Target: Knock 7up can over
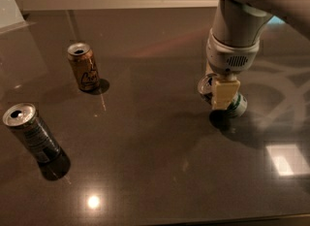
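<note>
Three metal soda cans on dark shiny desk (pixel 155 171). Silver-white can with green band (pixel 238 104) at right, leaning, partly hidden under end effector (pixel 222 94). Cannot tell if end effector grips it. Brown-gold can (pixel 85 68) and dark grey can (pixel 31 135) at left, upright. Labels too small to read.

Three cans total on the one surface (pixel 155 167): one 7up can (pixel 238 105), one brown can (pixel 85 68) and one dark can (pixel 33 134), both well left of the 7up can. One arm (pixel 237 31), one claw (pixel 224 97), right up against the 7up can.
</note>
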Action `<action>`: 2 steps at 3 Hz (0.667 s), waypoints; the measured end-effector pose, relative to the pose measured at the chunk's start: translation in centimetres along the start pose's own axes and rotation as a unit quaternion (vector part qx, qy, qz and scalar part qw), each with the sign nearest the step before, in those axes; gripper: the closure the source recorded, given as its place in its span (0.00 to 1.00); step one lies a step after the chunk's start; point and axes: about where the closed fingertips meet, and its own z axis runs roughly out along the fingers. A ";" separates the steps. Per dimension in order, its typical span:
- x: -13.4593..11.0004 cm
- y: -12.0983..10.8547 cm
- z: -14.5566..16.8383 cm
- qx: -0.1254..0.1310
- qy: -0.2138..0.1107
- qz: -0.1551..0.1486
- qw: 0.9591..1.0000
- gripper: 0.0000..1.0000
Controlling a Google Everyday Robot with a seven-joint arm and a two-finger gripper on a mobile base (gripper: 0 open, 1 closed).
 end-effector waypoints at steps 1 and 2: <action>-0.5 0.0 0.5 -0.003 0.009 -0.011 1.000 0.13; -0.8 0.1 0.9 -0.003 0.015 -0.019 1.000 0.00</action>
